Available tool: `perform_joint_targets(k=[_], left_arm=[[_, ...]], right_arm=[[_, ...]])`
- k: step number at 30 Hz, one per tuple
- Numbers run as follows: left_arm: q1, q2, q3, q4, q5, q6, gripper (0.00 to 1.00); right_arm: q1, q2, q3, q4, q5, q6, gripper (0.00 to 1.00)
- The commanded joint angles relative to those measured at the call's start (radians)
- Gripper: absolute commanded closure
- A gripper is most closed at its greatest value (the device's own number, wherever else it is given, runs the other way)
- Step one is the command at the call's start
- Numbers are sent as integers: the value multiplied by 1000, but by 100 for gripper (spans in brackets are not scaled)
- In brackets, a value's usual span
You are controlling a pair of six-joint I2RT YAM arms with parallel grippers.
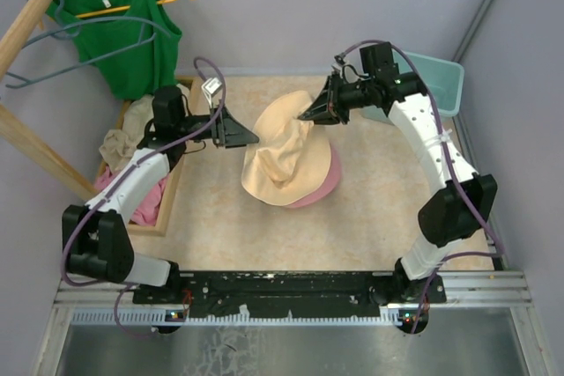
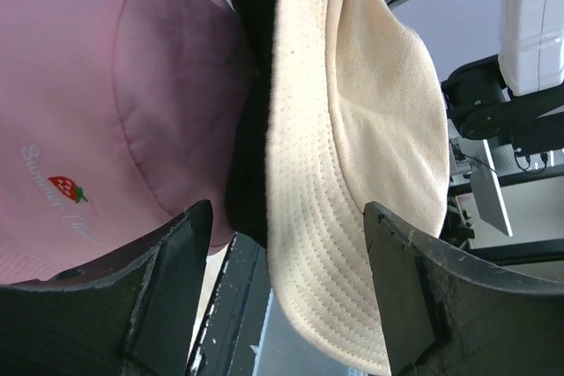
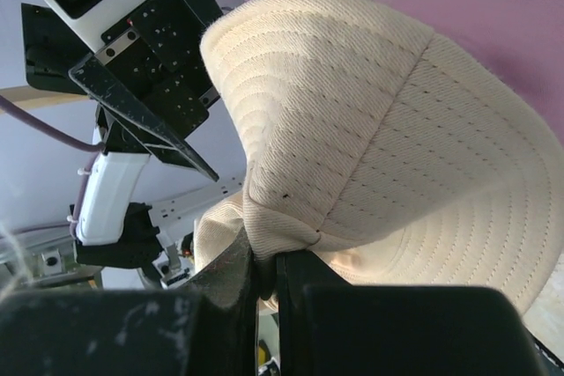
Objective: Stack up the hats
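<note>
At the middle of the bench (image 1: 379, 217), a pink hat (image 1: 322, 187) is seen lying crown up. A beige hat (image 1: 282, 160) is draped over it and covers most of it, sagging toward the near left. Whether other hats lie beneath cannot be told.

Just beside the left edge of the beige hat, the left claw (image 1: 251, 136) is held wide. In its wrist view the brim is framed between its fingers, but nothing is clamped. At the far side of the hats, the right claw (image 3: 267, 261) is pinched tight on a fold of the beige brim, which is lifted off the pink crown.

The beige hat is judged to be light, soft and limp. A single pinch lets it droop and fold, though the rows of stitching probably make the brim somewhat firmer than the crown. It is neither fragile nor slippery. The stitched brim edge is judged the best hold, taken at two opposed points so that the crown may open over the pink one.

Along the left edge a wooden tray (image 1: 167, 209) of loose cloth (image 1: 119, 143) is seen. A teal bin (image 1: 441, 85) is seen at the far right corner, and a green tank top (image 1: 132, 41) hangs beyond the far left.
</note>
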Motion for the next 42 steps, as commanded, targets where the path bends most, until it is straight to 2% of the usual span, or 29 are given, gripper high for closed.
perform_joint_targets(k=[1,2,4,8,10,11,14,18,19,25,34,42], left_arm=[[-36,24,-3,68,12,-26,26],[-44,30,-4,85,11,-39,28],[-58,39,-9,130,10,-69,40],[-65,62,-18,237,28,-148,78],[-65,64,-31,333,27,-199,84],[-63,63,-42,390,26,-231,86],[-60,74,-62,502,20,-300,88],[-58,101,-72,570,19,-351,90],[-56,104,-72,579,18,-359,90],[-50,118,-72,578,23,-367,90],[-36,112,-73,542,28,-354,91],[-33,110,-71,529,24,-352,92]], right_arm=[[13,26,51,16,-9,-17,96],[14,27,52,14,-7,-20,96],[14,30,56,12,-7,-22,96],[13,46,117,-24,7,-46,95],[11,64,175,-62,33,-78,88],[9,71,207,-81,47,-93,82],[-16,63,251,-105,82,-113,57],[-107,-35,180,-54,85,-103,38],[-143,-75,154,-46,85,-107,36],[-201,-206,-53,-86,115,-195,31],[-201,-357,-418,66,59,-137,33],[-185,-377,-560,225,42,-68,35]])
